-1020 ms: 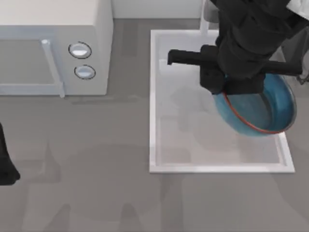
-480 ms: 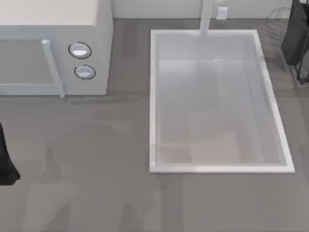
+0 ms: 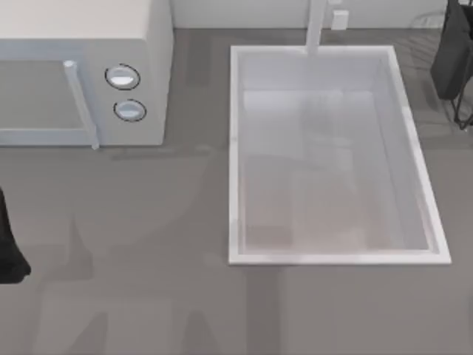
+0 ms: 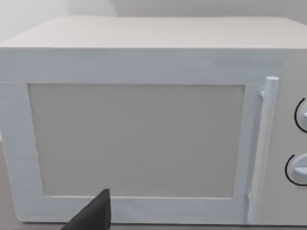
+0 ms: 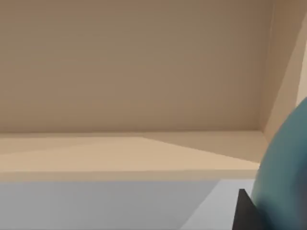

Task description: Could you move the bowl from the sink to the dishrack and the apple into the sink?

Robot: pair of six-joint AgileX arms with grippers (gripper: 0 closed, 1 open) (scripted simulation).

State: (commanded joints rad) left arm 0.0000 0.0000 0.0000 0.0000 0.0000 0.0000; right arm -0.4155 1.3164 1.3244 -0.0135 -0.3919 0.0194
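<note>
Right end effector (image 5: 244, 213) beside bowl (image 5: 288, 172), grip state unclear, perhaps holding it; sink (image 3: 233, 148) bare.

White sink (image 3: 235, 148), white microwave (image 3: 81, 44), grey table (image 3: 148, 281), glossy blue bowl (image 5: 288, 172).

Surface: flat grey desk (image 3: 170, 281).
Back left: white box-shaped microwave (image 3: 81, 74) with two round knobs.
Right half: large white rectangular sink (image 3: 233, 185) with raised rim.
Far right edge: dark wire dishrack (image 3: 452, 59).
</note>
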